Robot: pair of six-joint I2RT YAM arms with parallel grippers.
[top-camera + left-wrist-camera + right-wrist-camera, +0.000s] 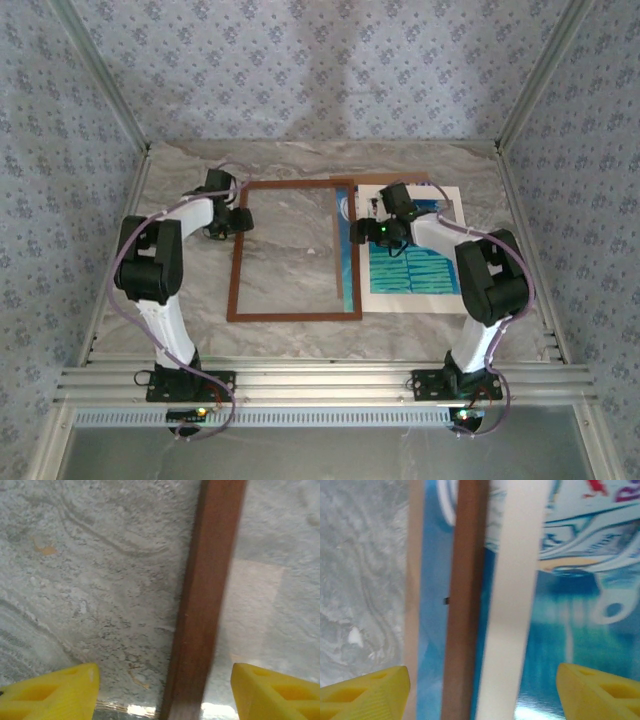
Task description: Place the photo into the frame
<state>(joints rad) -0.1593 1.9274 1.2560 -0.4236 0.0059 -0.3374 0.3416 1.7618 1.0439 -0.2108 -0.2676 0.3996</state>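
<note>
Top external view: the rectangular blue-teal paper photo [415,272] lies flat on the right half of the table. A white card mat border [410,303] rests over it, so the pale lettering shows through the mat's opening. A narrow blue strip of the print also shows past the mat's left edge, just inside the right rail of the thin reddish-brown wooden picture frame [290,316]. The frame lies flat at the middle of the table, with the marble visible through it. Its right rail overlaps the left part of the photo, just beside the mat.

The right gripper [363,233] hangs over that overlap, near the upper part of the frame's right rail. In the right wrist view its yellow fingertips [365,692] stand wide apart. The brown rail, a white band of mat and the blue print run between them, and they grip nothing.

The left gripper [228,222] sits at the frame's left rail, towards its far end. In the left wrist view its jaws straddle the rail with a gap on each side. They are open and not pinching the wood.

Everything rests on a grey marble-patterned table [300,160], with patterned blue-grey cloth walls around it.
</note>
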